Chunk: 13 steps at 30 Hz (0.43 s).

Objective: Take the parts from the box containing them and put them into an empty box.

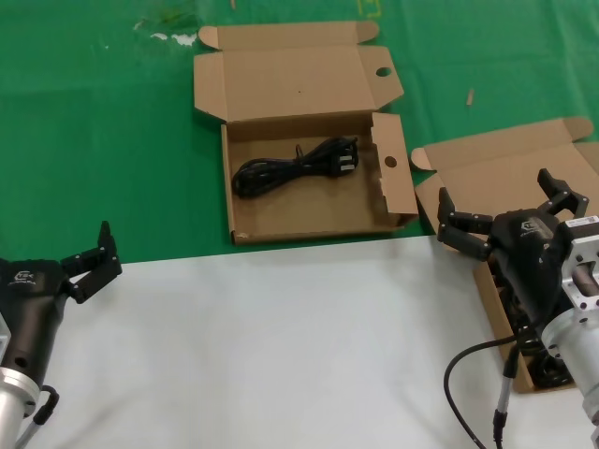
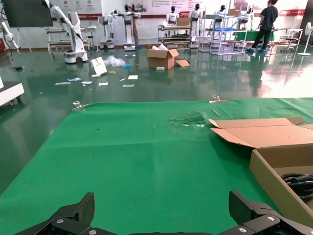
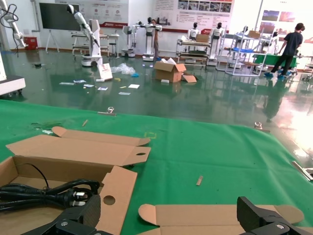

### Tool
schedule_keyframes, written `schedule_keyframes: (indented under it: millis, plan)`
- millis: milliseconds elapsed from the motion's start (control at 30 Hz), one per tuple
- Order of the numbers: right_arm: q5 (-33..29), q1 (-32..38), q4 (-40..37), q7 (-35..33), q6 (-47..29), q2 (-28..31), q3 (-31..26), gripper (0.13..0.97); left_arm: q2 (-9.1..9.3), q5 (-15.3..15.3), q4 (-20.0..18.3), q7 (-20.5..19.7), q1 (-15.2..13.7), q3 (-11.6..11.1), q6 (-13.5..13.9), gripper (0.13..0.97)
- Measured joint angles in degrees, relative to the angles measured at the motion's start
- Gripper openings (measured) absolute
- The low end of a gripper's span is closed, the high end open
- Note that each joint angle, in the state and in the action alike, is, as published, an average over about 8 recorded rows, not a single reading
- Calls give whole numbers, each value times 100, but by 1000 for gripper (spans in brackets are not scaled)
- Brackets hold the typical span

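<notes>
The wide box with round holes (image 1: 393, 192) lies open at the middle back, with one coiled black power cable (image 1: 295, 166) inside. The askew hole-less box (image 1: 510, 168) lies open at the right. My right arm hides most of its tray, where dark cable bundles (image 1: 550, 372) show. My right gripper (image 1: 501, 198) is open and empty above that box, over its lid (image 3: 210, 215). The right wrist view (image 3: 168, 210) also shows the holed box (image 3: 117, 191) and its cable (image 3: 49, 191). My left gripper (image 1: 92, 262) is open and empty at the near left, and shows so in its wrist view (image 2: 161, 205).
A white sheet (image 1: 281, 346) covers the near half of the table and green cloth (image 1: 94, 140) the far half. The holed box's wall (image 2: 274, 178) stands to one side of the left gripper. Small scraps (image 1: 173, 36) lie on the cloth at the back.
</notes>
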Motion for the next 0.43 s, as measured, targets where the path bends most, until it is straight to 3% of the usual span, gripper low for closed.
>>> schedule_keyframes:
  millis: [433]
  plan:
    - [0, 0, 0, 0, 0, 0, 0, 966, 0, 0, 0, 0, 0, 0, 0, 966]
